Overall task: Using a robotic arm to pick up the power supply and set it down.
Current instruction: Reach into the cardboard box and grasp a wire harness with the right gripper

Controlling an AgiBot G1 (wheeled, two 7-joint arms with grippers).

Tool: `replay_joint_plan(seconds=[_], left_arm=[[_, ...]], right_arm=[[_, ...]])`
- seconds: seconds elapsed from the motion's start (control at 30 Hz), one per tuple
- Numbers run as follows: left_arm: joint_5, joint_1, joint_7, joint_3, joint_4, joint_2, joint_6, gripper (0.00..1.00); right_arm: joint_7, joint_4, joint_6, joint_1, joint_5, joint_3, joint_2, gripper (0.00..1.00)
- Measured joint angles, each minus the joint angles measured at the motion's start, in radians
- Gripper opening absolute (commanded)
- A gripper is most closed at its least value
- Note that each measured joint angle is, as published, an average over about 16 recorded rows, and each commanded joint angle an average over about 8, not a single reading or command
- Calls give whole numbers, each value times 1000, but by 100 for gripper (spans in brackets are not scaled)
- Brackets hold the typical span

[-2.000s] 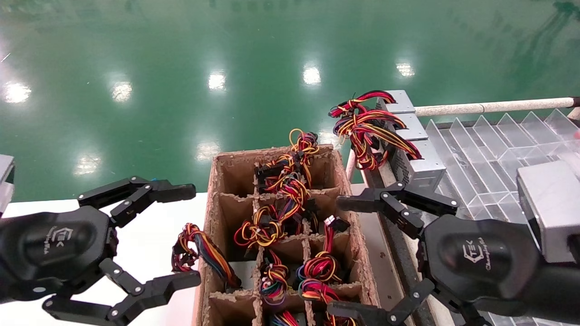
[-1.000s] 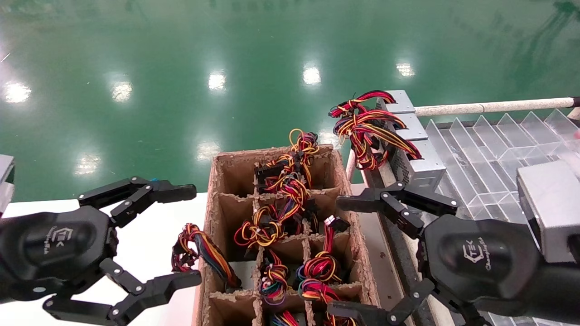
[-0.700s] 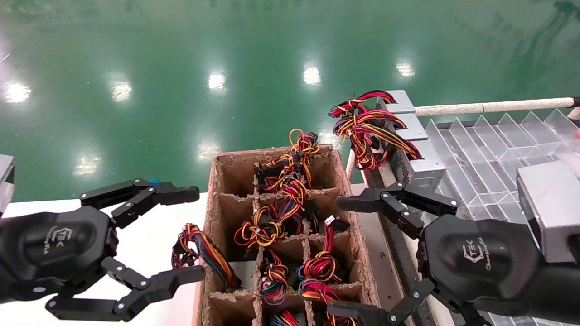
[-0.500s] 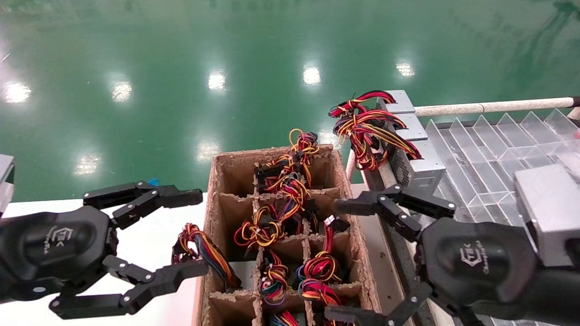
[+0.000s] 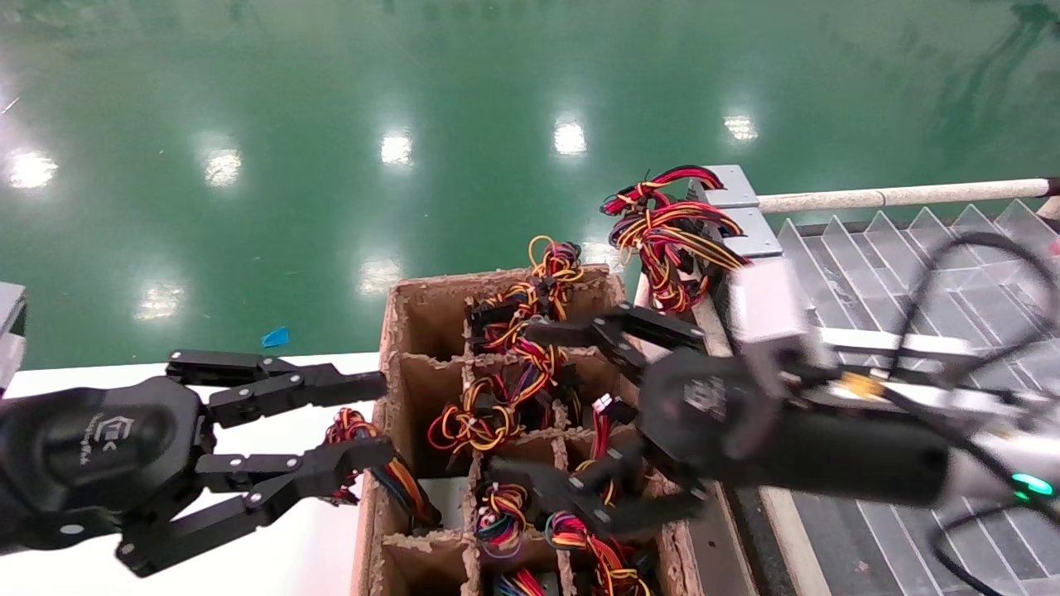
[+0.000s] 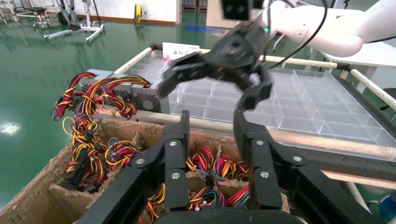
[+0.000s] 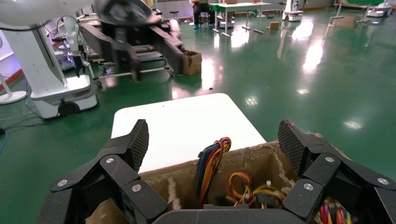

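Observation:
A brown cardboard divider crate [image 5: 406,372] holds several wire bundles. The power supply shows only as a grey patch [image 5: 443,497] low in the crate's left cell. Its red, orange, yellow and black wires [image 5: 368,451] drape over the left wall, also in the right wrist view [image 7: 212,158]. My right gripper [image 5: 513,401] hovers open over the crate's middle cells, nothing between its pads [image 7: 292,144]. My left gripper [image 5: 383,416] is partly closed and closing at the crate's left wall, its fingers [image 6: 184,140] well above the draped wires, not touching them.
Three similar grey boxes [image 5: 749,240] with big red-yellow wire bundles stand at the left edge of a clear partitioned tray [image 5: 861,273] on the right. A white table [image 5: 273,538] lies left of the crate. Green floor lies beyond.
My right gripper swung left from the tray side to over the crate. My left gripper stayed by the crate wall and its fingers narrowed.

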State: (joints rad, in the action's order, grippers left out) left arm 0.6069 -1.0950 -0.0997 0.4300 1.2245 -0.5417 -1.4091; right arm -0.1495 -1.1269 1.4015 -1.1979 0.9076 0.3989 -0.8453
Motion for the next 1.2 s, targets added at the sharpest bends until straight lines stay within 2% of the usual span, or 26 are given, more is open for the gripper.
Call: replay_joint_plan(seconds=[0.43,0.47,0.53,0.7,0.73,0.8,0.83,1.2], left_arm=[[0,0,0,0,0,0,0,0],[0,0,0,0,0,0,0,0],[0,0,0,0,0,0,0,0],[0,0,0,0,0,0,0,0],[0,0,0,0,0,0,0,0],[0,0,0,0,0,0,0,0],[0,0,0,0,0,0,0,0],[0,0,0,0,0,0,0,0]], right_arm=[[119,270,-29,-129,174,130,-272,99],[130,292,-31,-137,185,138,-290,95],[154,335,-33,-154,206,153,-325,81],[207,431,-35,-187,243,179,-390,22],[217,448,-34,-191,247,182,-400,13],[236,482,-31,-200,254,188,-417,2],[246,498,-29,-204,257,190,-424,0],[343,609,2,-234,284,211,-462,0]])
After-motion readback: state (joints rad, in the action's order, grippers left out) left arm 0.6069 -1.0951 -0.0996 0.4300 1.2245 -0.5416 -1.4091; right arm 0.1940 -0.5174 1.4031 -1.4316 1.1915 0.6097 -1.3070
